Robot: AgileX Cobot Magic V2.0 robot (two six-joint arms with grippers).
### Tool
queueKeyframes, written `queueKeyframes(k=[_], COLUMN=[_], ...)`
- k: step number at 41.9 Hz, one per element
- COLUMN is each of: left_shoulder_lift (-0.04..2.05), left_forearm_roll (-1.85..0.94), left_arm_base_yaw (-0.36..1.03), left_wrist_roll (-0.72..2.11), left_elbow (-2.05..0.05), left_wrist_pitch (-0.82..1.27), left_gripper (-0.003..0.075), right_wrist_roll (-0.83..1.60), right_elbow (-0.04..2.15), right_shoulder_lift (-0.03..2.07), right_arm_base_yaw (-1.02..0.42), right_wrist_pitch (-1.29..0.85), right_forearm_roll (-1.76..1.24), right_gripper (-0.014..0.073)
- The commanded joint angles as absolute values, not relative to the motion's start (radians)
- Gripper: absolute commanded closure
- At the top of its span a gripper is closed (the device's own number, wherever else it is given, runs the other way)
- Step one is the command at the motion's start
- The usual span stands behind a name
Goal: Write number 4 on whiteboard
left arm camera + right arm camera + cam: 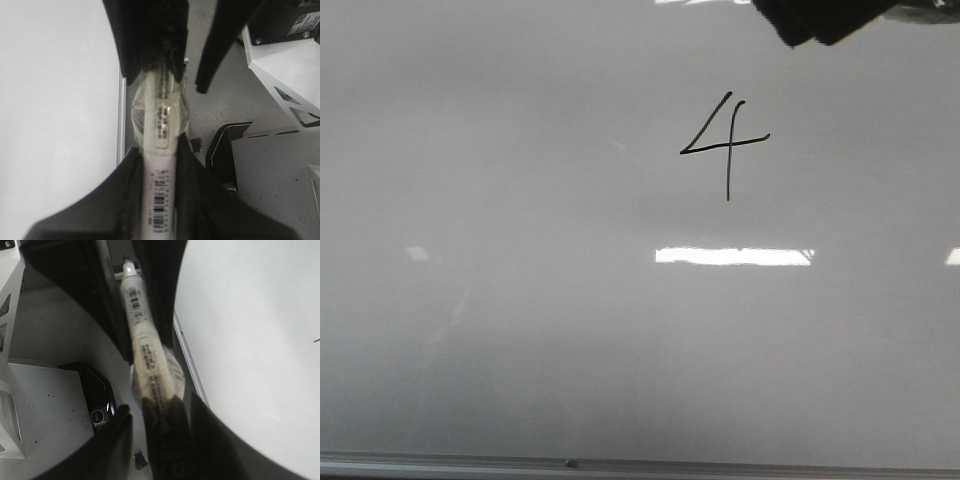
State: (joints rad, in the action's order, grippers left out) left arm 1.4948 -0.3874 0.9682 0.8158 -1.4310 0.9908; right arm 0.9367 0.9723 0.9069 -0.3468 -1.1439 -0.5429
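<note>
From the front camera I count one whiteboard (520, 330) filling the view, with one metal edge strip (620, 466) along its near side and one number 4 (725, 145) drawn in thin black line on its upper right part: a slanted stroke, a crossbar and a vertical stem. I see four bright glares on the board, the widest just below the 4. A dark blurred shape (820, 20) hangs at the top right corner, apart from the digit. In both wrist views I find one marker (161, 150), white with a barcode label. My left gripper (159, 155) is clenched around one end of its barrel, and my right gripper (165, 405) is open around the other end, so only my left arm grasps the single marker beside the board's edge.
</note>
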Motion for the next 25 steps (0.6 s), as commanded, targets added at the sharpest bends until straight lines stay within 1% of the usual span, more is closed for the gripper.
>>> queueKeyframes(k=[1,3,6,12,15,21,25], left_shoulder_lift=[1.461,1.461,1.459,1.45,1.439,1.386,1.329], left_forearm_roll=[-0.418,-0.408,-0.368,-0.166,-0.029,0.213,0.255], left_arm_base_yaw=[0.975,0.975,0.975,0.957,0.931,0.839,0.758], left_wrist_roll=[0.798,0.792,0.764,0.592,0.47,0.169,0.074], left_elbow=[-1.465,-1.465,-1.465,-1.467,-1.477,-1.507,-1.509], left_wrist_pitch=[0.944,0.944,0.944,0.955,0.971,0.991,0.995], left_gripper=[0.066,0.066,0.066,0.066,0.066,0.066,0.066], right_wrist_roll=[0.937,0.936,0.894,0.756,0.736,0.735,0.735], right_elbow=[1.003,1.003,1.004,1.004,1.004,1.004,1.004], right_shoulder_lift=[0.896,0.896,0.891,0.862,0.855,0.853,0.853], right_arm_base_yaw=[-0.347,-0.345,-0.34,-0.294,-0.275,-0.265,-0.265], right_wrist_pitch=[-1.106,-1.105,-1.091,-1.027,-1.012,-1.004,-1.0], right_forearm_roll=[-0.577,-0.557,-0.502,-0.403,-0.384,-0.384,-0.384], right_gripper=[0.0133,0.0073,0.0029,0.0032,0.0032,0.0032,0.0032])
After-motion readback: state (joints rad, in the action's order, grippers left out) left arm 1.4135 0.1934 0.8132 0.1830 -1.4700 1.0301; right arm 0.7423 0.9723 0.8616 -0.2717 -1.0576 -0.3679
